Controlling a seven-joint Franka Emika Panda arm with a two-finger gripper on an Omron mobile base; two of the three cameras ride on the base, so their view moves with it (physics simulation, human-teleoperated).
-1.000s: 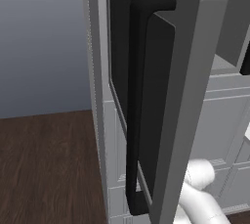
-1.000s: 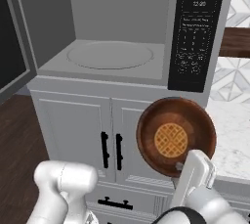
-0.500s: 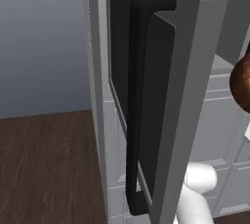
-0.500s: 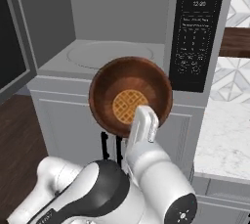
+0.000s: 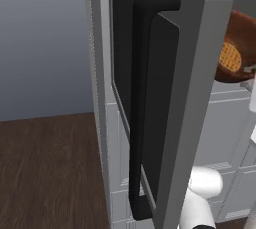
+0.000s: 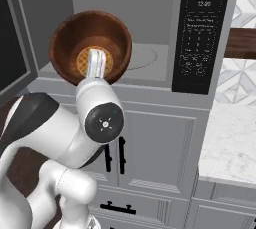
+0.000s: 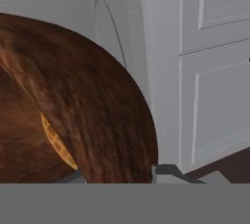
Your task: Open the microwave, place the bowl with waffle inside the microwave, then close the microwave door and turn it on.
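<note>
My tool (image 6: 94, 69) grips the brown wooden bowl (image 6: 90, 47) with its golden waffle (image 6: 94, 62) before the grey microwave's (image 6: 150, 33) open cavity; placing, closing and starting remain.

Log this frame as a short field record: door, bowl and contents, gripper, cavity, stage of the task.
door: grey-framed microwave door with dark glass and black bar handle, swung open
bowl: round brown wooden bowl, held up at the cavity mouth, tilted toward the camera
contents: golden round waffle in the bowl
gripper: white arm's gripper, fingers closed on the bowl's rim
cavity: grey microwave, pale round turntable bare
stage: bowl not yet set down inside; door not yet closed
</note>
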